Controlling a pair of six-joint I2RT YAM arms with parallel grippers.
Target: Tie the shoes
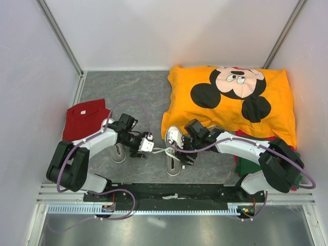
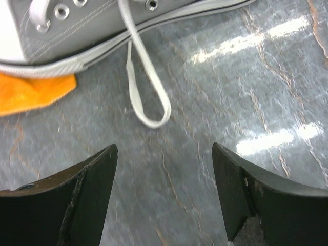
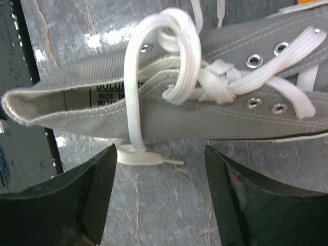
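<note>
Hovering wide open, the left gripper (image 2: 164, 154) is the nearer to the white flat lace loop (image 2: 153, 124), which points lengthwise away just ahead. The right gripper (image 3: 160, 154), equally spread, faces the grey canvas sneaker (image 3: 205, 115) lying crosswise.

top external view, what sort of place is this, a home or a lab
Probably a robot test cell in a lab, not a home: plain white panel walls on aluminium posts box in the table, a slotted metal rail runs along its near edge, and a folded red shirt lies there like a prop.
</note>
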